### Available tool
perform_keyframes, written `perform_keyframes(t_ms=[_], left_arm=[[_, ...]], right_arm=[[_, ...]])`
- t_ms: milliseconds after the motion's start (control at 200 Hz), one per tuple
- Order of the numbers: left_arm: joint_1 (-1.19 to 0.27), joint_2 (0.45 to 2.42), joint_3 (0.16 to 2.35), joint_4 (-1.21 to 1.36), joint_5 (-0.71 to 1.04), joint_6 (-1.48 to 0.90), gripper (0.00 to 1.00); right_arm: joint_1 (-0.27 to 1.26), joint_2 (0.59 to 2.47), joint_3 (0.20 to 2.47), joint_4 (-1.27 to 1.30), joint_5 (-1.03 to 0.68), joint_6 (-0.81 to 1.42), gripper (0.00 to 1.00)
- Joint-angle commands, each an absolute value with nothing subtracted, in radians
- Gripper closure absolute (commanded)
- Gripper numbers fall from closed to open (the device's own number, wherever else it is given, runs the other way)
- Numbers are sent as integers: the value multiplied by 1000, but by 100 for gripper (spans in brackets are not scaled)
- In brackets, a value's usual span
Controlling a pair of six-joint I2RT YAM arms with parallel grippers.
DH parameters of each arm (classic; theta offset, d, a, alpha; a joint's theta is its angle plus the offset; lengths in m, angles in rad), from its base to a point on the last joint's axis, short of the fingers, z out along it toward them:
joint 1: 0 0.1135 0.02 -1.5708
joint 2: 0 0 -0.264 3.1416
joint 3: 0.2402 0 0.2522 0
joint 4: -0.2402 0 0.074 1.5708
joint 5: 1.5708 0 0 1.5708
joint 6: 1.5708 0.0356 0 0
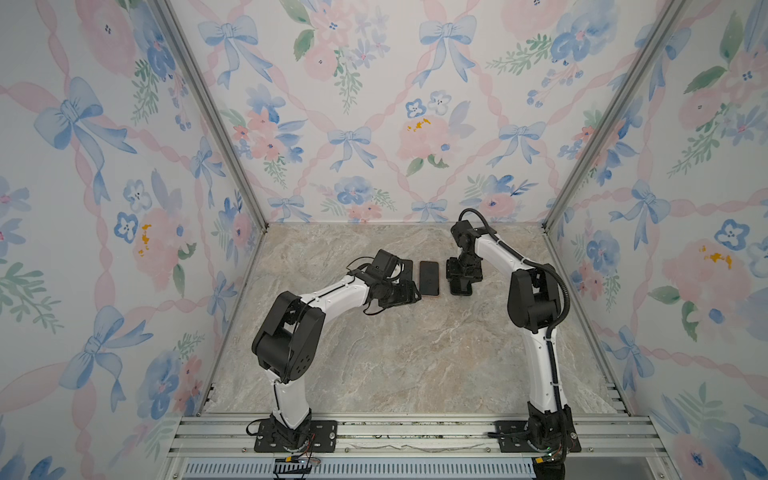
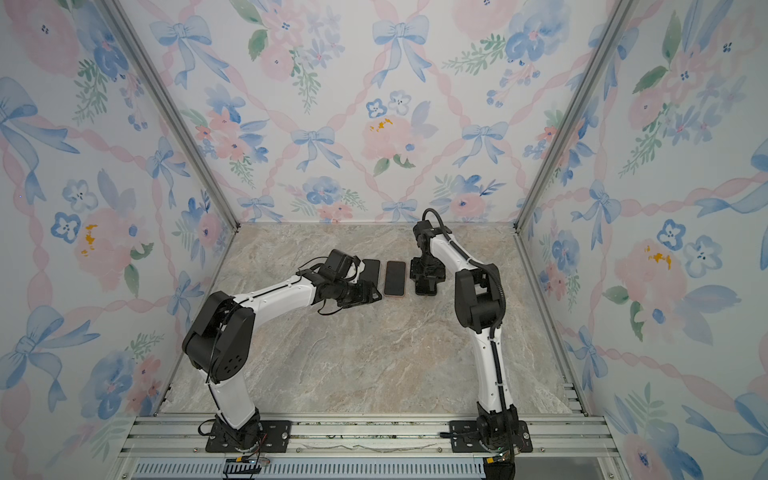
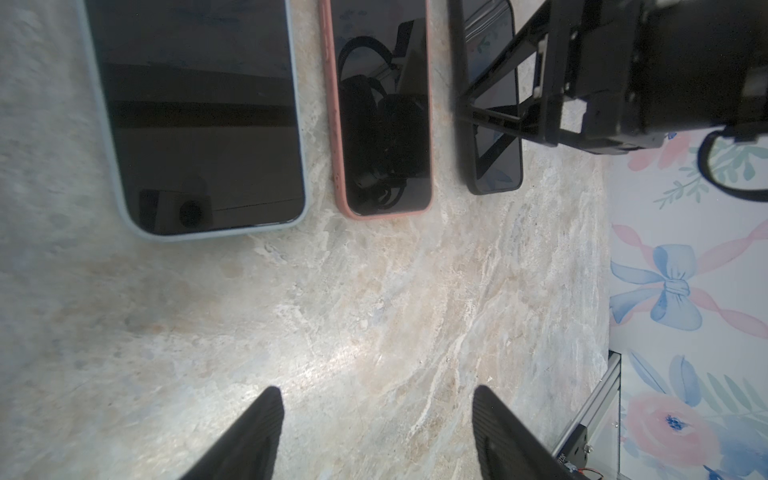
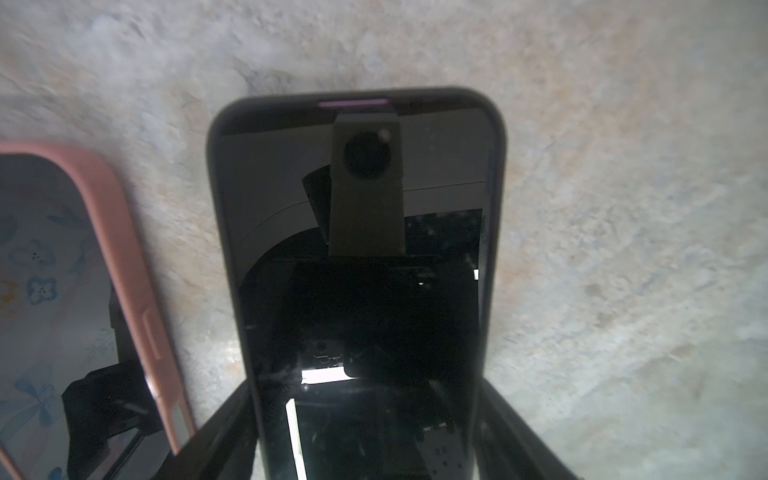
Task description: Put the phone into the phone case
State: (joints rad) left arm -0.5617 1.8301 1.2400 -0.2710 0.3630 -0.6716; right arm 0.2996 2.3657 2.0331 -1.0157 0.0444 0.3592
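Three phones lie flat in a row on the worktop [image 1: 395, 353], just beside each other but not touching. The blue phone [image 3: 199, 116] is at the left, the pink phone [image 1: 429, 277] is in the middle, and the black phone [image 4: 361, 257] is at the right. All three have their dark glass facing up.

The black phone sits inside a black case [image 4: 220, 199], whose rim goes round its edge.

The right pincer [image 4: 365, 390] is down over the black phone. Its fingers [image 4: 224, 432] stand wide, one on each long side of the phone. I cannot tell if they press on it or just stand next to it. In both top views this pincer hides most of the phone.

The left pincer [image 3: 378, 390] is wide too, with only bare worktop between its fingers. It holds nothing. In both top views the left arm covers part of the blue phone.
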Motion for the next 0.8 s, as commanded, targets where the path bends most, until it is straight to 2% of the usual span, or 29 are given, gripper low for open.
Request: perform_keyframes(t_ms=[0,365,795], left_arm=[[-557,1851,1259,-279,370,-652,27],[-557,1848,1256,-280,368,-654,27],[-557,1845,1252,-279,362,-655,27]], right_arm=[[313,2396,2073,-1014,27,373,39],[310,2386,2040,-1011,28,342,34],[311,2329,2061,-1019,47,328,18]])
